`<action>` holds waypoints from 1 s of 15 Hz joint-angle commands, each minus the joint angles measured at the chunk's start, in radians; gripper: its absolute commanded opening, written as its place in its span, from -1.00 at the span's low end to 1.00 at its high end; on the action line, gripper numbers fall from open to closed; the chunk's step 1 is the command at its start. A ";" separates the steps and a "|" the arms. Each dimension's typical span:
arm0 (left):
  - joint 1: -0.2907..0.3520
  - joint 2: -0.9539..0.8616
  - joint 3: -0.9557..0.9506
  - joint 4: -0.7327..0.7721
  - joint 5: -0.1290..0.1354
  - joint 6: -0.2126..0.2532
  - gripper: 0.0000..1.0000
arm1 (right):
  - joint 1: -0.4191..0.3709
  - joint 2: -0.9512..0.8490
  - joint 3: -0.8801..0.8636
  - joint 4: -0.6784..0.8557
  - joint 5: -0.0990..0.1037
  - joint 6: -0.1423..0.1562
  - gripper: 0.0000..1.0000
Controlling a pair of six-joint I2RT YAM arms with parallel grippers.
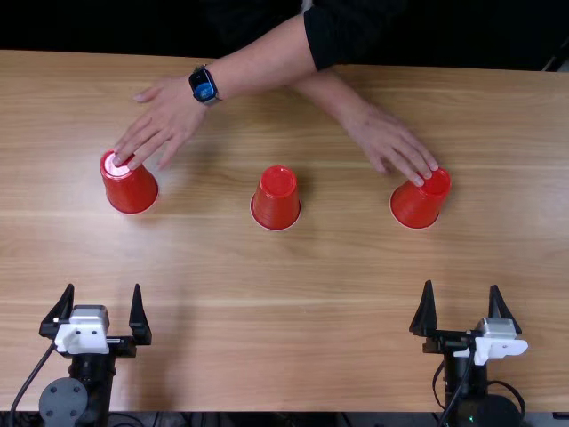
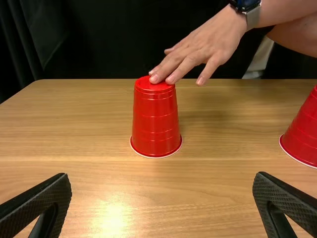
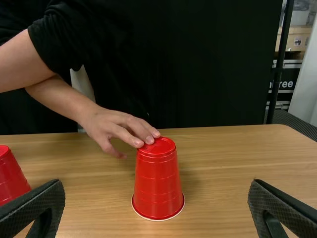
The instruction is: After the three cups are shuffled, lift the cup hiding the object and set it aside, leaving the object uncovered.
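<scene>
- Three red cups upside down in a row across the table (image 1: 284, 294), well apart from one another
- Left cup (image 1: 130, 189) at the left end of the row, mouth flat on the wood, pale rim edge visible at the bottom
- Person's watch hand (image 1: 164, 120) reaching in from across the table, fingertips laid on the upturned base of the left cup; dark wristwatch (image 1: 204, 86) on that wrist
- Middle cup (image 1: 276, 199) standing alone, touched by nothing
- Right cup (image 1: 421, 201) at the right end of the row, mouth down, with the fingertips of the person's other hand (image 1: 391, 142) on the far edge of its base
- Forearms crossed over the far side of the table, the watch arm on top; black sleeve (image 1: 356, 36) pushed up above the elbow
- Left robot hand (image 1: 102, 294) low near the table's near edge, in line with the left cup but well short of it, fingers spread wide, grasping nothing
- Right robot hand (image 1: 461, 289) likewise near the near edge, facing the right cup from well apart, fingers released and wide, nothing between them
- Slice of red cup at the edge of each wrist view, probably the middle cup, too cut off to say for sure
</scene>
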 commanded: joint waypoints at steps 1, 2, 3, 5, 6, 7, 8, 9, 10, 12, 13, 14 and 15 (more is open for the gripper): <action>-0.004 -0.009 -0.039 -0.007 0.007 0.010 1.00 | -0.015 -0.013 -0.014 0.000 -0.005 0.001 1.00; -0.004 -0.009 -0.039 -0.007 0.007 0.010 1.00 | -0.013 -0.013 -0.014 0.000 -0.005 0.001 1.00; -0.004 -0.009 -0.039 -0.007 0.007 0.010 1.00 | -0.015 -0.013 -0.014 0.000 -0.005 0.001 1.00; -0.004 -0.009 -0.039 -0.007 0.007 0.010 1.00 | -0.013 -0.013 -0.014 0.000 -0.005 0.001 1.00; -0.004 -0.009 -0.039 -0.007 0.007 0.010 1.00 | -0.015 -0.013 -0.014 0.000 -0.005 0.001 1.00; -0.004 -0.009 -0.039 -0.007 0.007 0.010 1.00 | -0.015 -0.013 -0.014 0.000 -0.005 0.001 1.00; -0.004 -0.009 -0.039 -0.007 0.007 0.010 1.00 | -0.015 -0.013 -0.014 0.000 -0.005 0.001 1.00; -0.004 -0.009 -0.039 -0.007 0.007 0.010 1.00 | -0.013 -0.013 -0.014 0.000 -0.005 0.001 1.00; -0.004 -0.009 -0.039 -0.007 0.007 0.010 1.00 | -0.015 -0.013 -0.014 0.000 -0.005 0.001 1.00; -0.004 -0.009 -0.039 -0.007 0.007 0.012 1.00 | -0.013 -0.013 -0.014 0.000 -0.005 0.000 1.00; -0.004 -0.009 -0.039 -0.007 0.007 0.012 1.00 | -0.015 -0.013 -0.014 0.000 -0.005 0.001 1.00; -0.004 -0.009 -0.039 -0.007 -0.004 0.013 1.00 | -0.015 -0.013 -0.014 0.000 -0.005 0.001 1.00; -0.004 -0.009 -0.039 -0.007 0.003 0.013 1.00 | -0.013 -0.013 -0.014 0.000 -0.007 0.001 1.00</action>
